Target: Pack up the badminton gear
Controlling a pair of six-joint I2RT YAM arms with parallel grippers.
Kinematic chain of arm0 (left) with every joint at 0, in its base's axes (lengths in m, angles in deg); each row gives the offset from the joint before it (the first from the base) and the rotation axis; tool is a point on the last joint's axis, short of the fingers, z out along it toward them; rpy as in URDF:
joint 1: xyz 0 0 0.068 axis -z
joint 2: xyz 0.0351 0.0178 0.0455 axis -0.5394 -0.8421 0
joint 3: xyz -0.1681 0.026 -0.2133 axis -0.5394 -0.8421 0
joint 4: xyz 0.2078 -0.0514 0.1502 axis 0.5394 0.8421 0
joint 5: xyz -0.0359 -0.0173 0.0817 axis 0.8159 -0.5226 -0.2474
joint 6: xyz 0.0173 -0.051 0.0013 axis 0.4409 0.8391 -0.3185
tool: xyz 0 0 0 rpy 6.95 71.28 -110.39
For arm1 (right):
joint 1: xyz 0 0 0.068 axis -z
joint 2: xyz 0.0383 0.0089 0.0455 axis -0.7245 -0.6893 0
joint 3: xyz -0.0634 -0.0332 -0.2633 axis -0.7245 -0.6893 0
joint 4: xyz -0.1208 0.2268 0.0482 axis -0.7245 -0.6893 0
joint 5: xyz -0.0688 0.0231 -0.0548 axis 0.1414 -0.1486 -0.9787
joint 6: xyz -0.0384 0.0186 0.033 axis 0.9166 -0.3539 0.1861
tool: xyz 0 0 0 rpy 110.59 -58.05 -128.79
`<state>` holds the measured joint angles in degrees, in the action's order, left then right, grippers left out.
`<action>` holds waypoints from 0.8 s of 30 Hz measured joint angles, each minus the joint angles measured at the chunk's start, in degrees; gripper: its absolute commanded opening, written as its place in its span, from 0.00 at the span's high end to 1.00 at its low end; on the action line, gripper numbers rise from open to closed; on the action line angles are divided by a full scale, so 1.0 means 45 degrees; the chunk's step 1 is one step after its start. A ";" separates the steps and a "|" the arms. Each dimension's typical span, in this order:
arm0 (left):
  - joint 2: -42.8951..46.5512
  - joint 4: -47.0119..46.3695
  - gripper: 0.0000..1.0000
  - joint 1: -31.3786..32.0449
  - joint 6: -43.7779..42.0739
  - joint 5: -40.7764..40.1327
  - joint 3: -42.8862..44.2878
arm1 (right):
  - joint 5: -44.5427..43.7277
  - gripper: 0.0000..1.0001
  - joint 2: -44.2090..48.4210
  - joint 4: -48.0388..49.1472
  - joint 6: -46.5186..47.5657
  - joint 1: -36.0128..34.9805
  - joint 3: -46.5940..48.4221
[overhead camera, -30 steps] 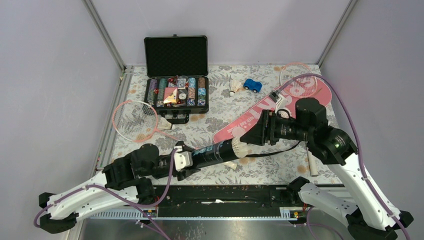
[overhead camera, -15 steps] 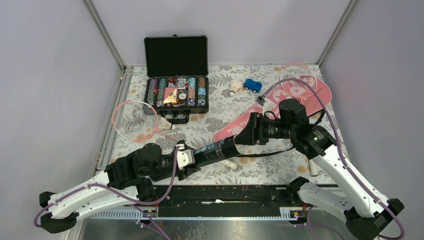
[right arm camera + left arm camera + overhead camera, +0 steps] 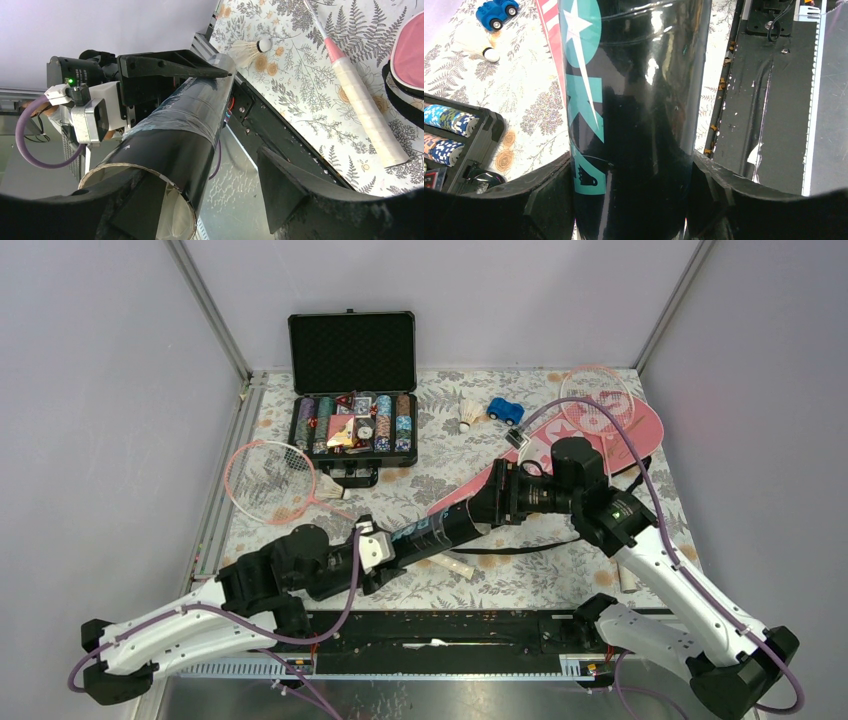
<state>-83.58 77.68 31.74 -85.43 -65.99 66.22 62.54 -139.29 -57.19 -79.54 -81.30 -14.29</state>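
My left gripper is shut on the lower end of the black tube with teal print, held slanting above the table; the tube fills the space between its fingers. At the tube's open mouth my right gripper is open, one finger inside and one outside. White shuttlecock feathers show inside the mouth. Loose shuttlecocks lie by the left racket and at the back. One pink racket lies left, another on the pink cover.
An open black case of poker chips stands at the back, with a blue toy car to its right. The cover's black strap trails under my right arm. A white racket handle lies at the front right.
My right gripper has moved left onto the tube's mouth. The shuttlecock it carried there now sits inside the tube, and its jaws have widened. The left gripper keeps its hold.
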 measured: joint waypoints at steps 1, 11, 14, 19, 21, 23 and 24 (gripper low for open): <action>-0.0044 -0.0068 0.61 0.0000 0.0024 -0.0029 0.0000 | 0.0000 0.28 -0.0019 0.0044 -0.0029 0.0000 -0.0005; -0.0214 -0.0384 0.61 0.0019 0.0112 -0.1185 0.0000 | -0.1156 0.19 0.0063 -0.0316 0.0233 0.1054 0.0393; -0.0209 -0.0398 0.62 0.0019 0.0058 -0.1734 0.0000 | -0.1302 0.19 0.0257 -0.0403 0.0486 0.2142 0.0709; -0.0209 -0.0539 0.62 0.0044 -0.0525 -0.2419 -0.0185 | -0.2283 0.19 -0.0102 -0.0874 0.1705 0.3993 0.1957; -0.0209 -0.0617 0.61 0.0044 -0.0869 -0.2647 -0.0355 | -0.2681 0.18 -0.0559 -0.1122 0.2341 0.4444 0.2467; -0.0223 -0.0753 0.61 0.0044 -0.1302 -0.2866 -0.0568 | -0.3206 0.18 -0.1501 -0.1603 0.3298 0.5037 0.3191; -0.0267 -0.0835 0.61 0.0044 -0.1515 -0.2934 -0.0651 | -0.3434 0.18 -0.1928 -0.1817 0.3667 0.5260 0.3473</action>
<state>-84.78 73.92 31.94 -92.25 -79.19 63.30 47.08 -147.97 -65.36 -63.04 -57.63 1.34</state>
